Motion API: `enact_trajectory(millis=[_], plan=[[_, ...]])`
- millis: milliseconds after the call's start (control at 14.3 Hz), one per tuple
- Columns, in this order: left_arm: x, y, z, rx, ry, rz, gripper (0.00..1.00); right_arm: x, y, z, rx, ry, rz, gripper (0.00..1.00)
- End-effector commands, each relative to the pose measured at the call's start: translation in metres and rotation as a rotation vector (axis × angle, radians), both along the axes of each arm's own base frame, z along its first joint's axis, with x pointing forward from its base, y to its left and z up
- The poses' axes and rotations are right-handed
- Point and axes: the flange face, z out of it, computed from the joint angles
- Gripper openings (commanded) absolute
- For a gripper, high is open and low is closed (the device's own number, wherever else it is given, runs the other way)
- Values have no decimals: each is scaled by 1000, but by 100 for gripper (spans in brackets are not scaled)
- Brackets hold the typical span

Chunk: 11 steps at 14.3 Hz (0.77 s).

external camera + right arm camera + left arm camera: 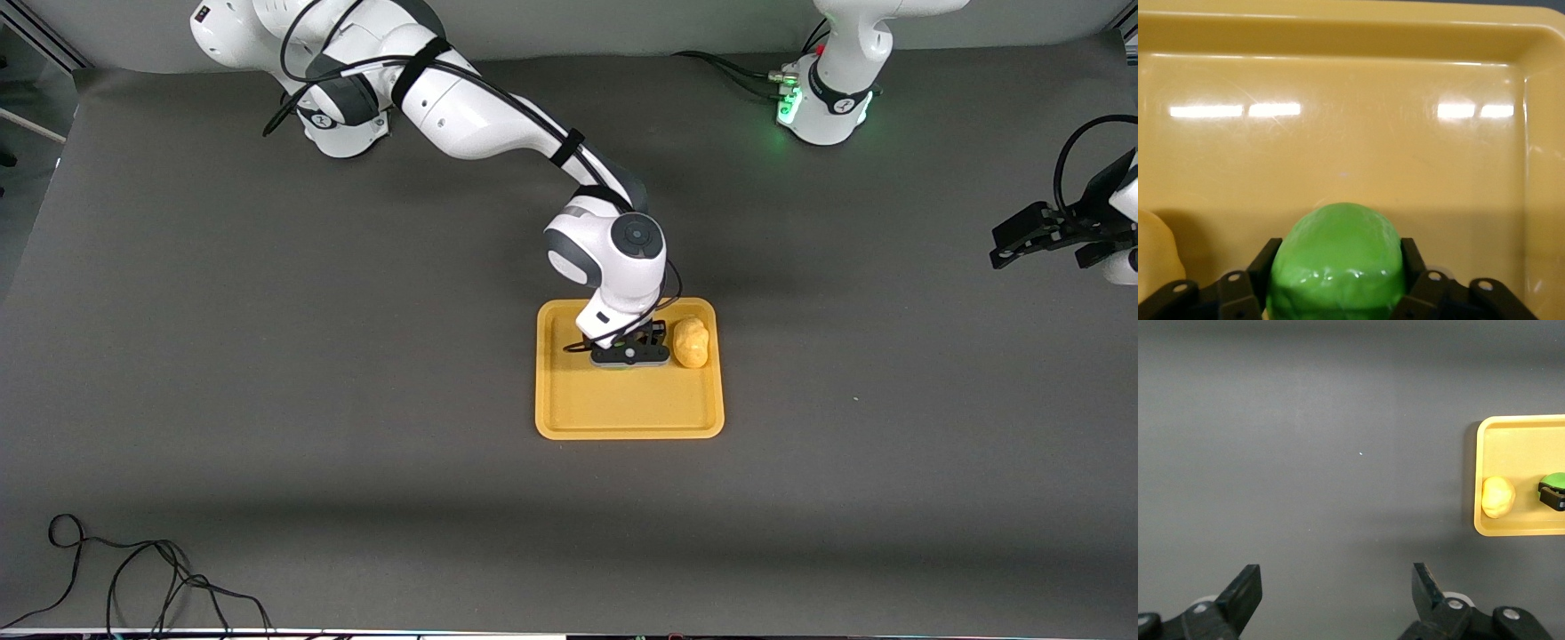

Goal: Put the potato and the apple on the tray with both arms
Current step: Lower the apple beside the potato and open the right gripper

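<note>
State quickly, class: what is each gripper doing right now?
Left gripper: open, holding nothing, over bare table toward the left arm's end.
Right gripper: closed on the apple, over the tray beside the potato.

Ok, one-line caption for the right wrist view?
Right gripper holds the apple over the tray, beside the potato.

Right arm: white jointed, reaching from its base, wrist bent downward. Right black two-finger gripper (629, 348): lowered, fingers (1261, 263) closed against a round green glossy apple (1336, 263). Left arm: waiting, raised at its table end. Left black two-finger gripper (1022, 242): fingers (1245, 590) spread wide, holding nothing.
</note>
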Motion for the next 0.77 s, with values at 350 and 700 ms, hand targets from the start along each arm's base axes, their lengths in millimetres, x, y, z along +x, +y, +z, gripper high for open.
enact_trajectory(millis=[350, 700], plan=[[-1, 2, 8, -5, -1, -10, 100, 5, -1, 83, -1, 1, -7, 100], [-2, 1, 8, -2, 2, -11, 100, 15, -56, 230, -50, 56, -34, 100]])
